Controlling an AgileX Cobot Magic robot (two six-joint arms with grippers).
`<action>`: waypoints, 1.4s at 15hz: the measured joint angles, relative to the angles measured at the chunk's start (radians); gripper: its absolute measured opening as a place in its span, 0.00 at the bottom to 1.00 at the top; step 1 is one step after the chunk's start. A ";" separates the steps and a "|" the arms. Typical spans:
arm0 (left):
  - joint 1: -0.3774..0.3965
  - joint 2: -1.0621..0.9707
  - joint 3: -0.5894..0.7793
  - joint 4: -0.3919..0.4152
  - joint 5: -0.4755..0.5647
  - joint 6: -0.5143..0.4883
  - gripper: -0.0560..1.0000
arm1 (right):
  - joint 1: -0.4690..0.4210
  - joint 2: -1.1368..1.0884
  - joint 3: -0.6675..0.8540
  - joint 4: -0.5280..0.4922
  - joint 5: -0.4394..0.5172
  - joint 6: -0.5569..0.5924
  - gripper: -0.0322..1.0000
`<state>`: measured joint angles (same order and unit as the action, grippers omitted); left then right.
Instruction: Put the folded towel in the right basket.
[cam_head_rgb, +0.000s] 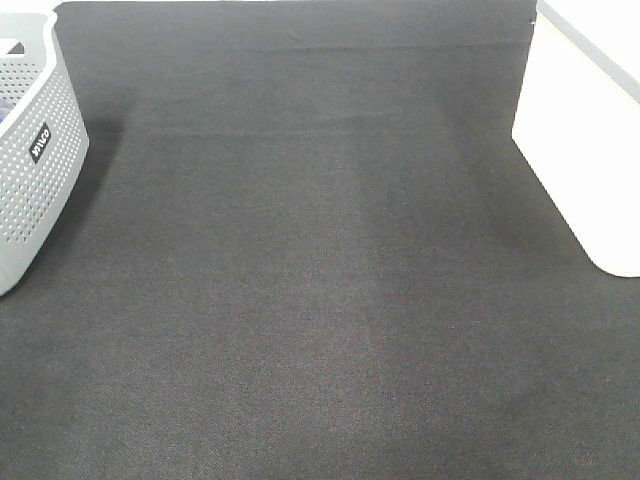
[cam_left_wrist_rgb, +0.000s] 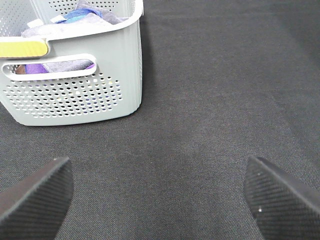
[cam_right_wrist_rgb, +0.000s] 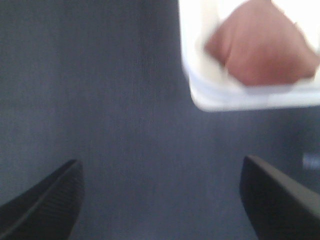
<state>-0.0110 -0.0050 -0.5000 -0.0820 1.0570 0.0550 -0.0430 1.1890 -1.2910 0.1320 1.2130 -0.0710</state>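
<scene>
Two end effectors, left (cam_left_wrist_rgb: 157, 200) and right (cam_right_wrist_rgb: 160, 200), both spread, holding nothing.
Two baskets: grey (cam_head_rgb: 35, 150), white (cam_right_wrist_rgb: 200, 85) containing one reddish towel (cam_right_wrist_rgb: 260, 45).

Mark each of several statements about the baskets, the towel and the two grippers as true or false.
1. The grey perforated basket holds cloth items. True.
2. The left gripper is clamped on a towel. False: it is open and empty over the black mat.
3. A reddish-brown towel lies inside the white basket. True.
4. The right gripper holds the towel. False: it is open and empty.
5. The white basket has perforated walls. False: its wall is plain.
</scene>
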 joint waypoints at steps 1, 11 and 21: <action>0.000 0.000 0.000 0.000 0.000 0.000 0.88 | 0.000 -0.076 0.103 0.000 0.000 0.000 0.80; 0.000 0.000 0.000 0.000 0.000 0.000 0.88 | 0.000 -0.934 0.733 -0.050 0.005 0.000 0.80; 0.000 0.000 0.000 0.000 0.000 0.000 0.88 | 0.000 -1.195 0.788 -0.067 -0.140 0.000 0.80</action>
<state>-0.0110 -0.0050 -0.5000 -0.0820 1.0570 0.0550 -0.0430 -0.0060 -0.5030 0.0650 1.0730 -0.0710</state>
